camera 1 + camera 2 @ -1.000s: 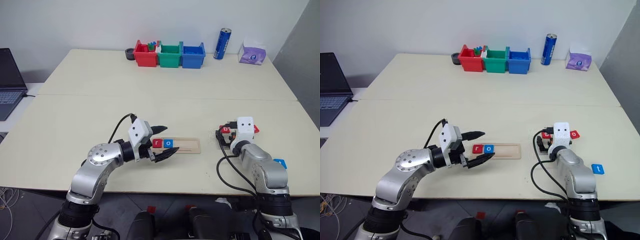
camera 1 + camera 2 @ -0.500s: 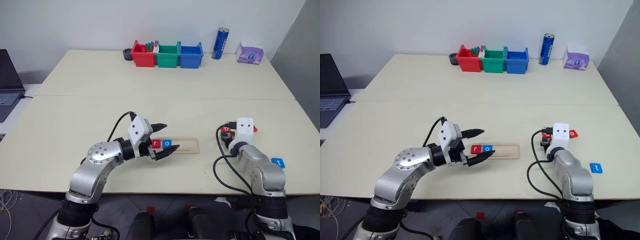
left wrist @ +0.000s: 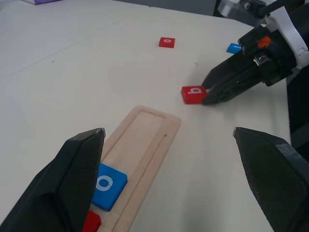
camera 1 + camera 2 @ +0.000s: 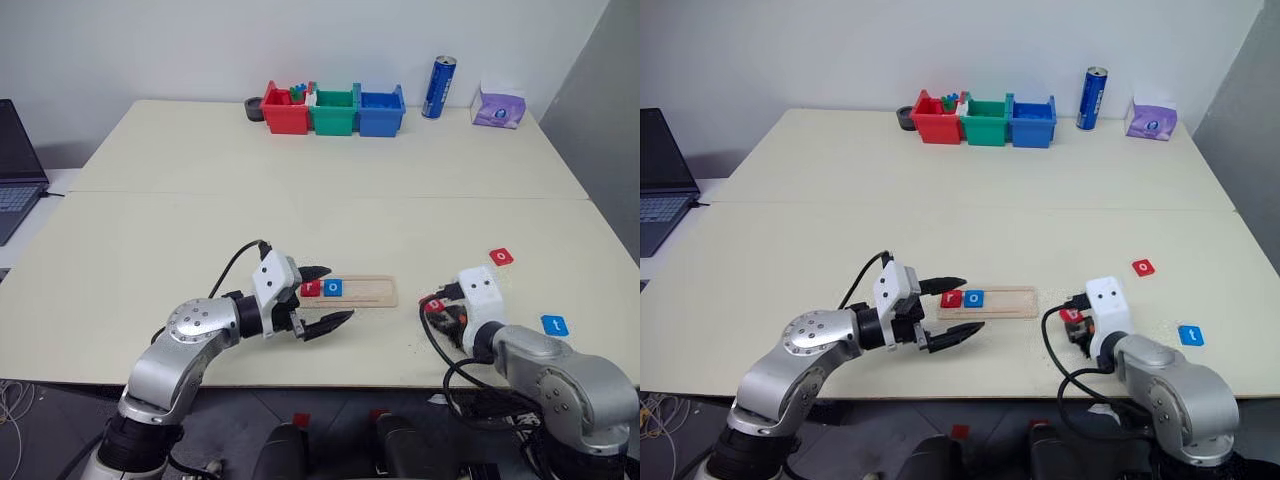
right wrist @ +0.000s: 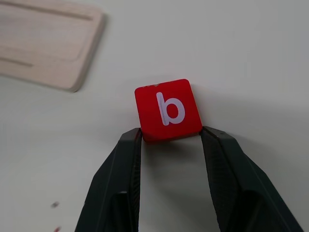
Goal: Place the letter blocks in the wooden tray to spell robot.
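Observation:
The wooden tray (image 4: 362, 292) lies near the table's front edge, with a red r block (image 4: 311, 288) and a blue o block (image 4: 333, 288) at its left end. My left gripper (image 4: 340, 293) hovers open over that end, holding nothing. My right gripper (image 5: 171, 131) is shut on the red b block (image 5: 167, 109), low over the table just right of the tray's right end. I cannot tell whether the b block touches the table. A red o block (image 4: 501, 257) and a blue t block (image 4: 555, 325) lie loose on the table to the right.
Red (image 4: 285, 108), green (image 4: 335, 110) and blue (image 4: 382, 111) bins stand in a row at the far edge. A blue can (image 4: 440, 87) and a purple packet (image 4: 499, 105) stand right of them. A laptop (image 4: 15, 150) sits at the far left.
My right gripper closed on the red b block and drew it back toward me and left, toward the tray's end, uncovering the red o block. The left gripper moved slightly toward me.

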`<state>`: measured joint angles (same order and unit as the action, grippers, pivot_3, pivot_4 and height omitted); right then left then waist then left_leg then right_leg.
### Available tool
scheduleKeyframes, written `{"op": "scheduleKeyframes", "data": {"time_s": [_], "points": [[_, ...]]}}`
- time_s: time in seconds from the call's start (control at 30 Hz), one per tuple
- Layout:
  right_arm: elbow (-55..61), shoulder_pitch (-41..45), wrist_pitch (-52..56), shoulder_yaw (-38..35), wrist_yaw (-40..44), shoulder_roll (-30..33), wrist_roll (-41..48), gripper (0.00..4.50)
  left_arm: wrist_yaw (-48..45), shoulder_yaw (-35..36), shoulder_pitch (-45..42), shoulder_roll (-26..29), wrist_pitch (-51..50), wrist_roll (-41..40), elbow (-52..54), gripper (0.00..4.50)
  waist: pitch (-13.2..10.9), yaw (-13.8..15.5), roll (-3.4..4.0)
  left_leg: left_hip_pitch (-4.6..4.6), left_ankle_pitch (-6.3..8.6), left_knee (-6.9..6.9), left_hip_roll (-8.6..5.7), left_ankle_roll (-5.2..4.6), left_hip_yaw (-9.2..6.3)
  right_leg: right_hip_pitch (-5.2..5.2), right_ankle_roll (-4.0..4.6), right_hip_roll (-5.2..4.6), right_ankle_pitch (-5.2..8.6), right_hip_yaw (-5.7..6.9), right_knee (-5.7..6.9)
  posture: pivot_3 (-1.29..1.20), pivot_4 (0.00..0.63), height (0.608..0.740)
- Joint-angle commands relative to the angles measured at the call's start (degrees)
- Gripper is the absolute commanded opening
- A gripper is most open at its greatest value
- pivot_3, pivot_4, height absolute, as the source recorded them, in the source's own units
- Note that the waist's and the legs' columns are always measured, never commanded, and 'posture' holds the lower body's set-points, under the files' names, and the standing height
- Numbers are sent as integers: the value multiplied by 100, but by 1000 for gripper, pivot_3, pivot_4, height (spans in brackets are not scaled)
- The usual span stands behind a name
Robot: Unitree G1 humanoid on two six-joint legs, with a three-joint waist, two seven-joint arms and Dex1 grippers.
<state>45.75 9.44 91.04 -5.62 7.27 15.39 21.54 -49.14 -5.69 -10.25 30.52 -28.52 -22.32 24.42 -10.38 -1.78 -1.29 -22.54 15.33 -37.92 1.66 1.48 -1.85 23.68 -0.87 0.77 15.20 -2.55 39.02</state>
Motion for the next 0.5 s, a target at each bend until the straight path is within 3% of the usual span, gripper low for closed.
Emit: {"op": "scheduleKeyframes", "data": {"time_s": [0.03,0.2,0.33,0.5], "points": [[144,-23,146,19,59,-68,174,1478,51,5,-31,27,-15,-99,245,4500,0,-2,0,0,0,0,-1,0,1,0,0,0,0,0,0,0,150,740],[150,-55,146,-89,252,111,354,3157,76,-9,-46,31,-10,-122,234,4500,0,-4,-1,0,0,0,-1,0,4,0,0,0,0,1,-2,0,150,740],[120,403,146,-494,587,386,720,4485,61,-10,-44,48,14,-122,198,4500,0,-3,-1,0,0,-1,-2,0,7,0,-1,0,0,2,-2,0,150,740],[-38,771,-337,-897,1944,1716,1473,4485,11,18,-74,40,102,-131,103,4500,-2,-2,-1,-3,1,1,-5,-1,15,2,-1,0,0,8,-7,0,150,740]]}}
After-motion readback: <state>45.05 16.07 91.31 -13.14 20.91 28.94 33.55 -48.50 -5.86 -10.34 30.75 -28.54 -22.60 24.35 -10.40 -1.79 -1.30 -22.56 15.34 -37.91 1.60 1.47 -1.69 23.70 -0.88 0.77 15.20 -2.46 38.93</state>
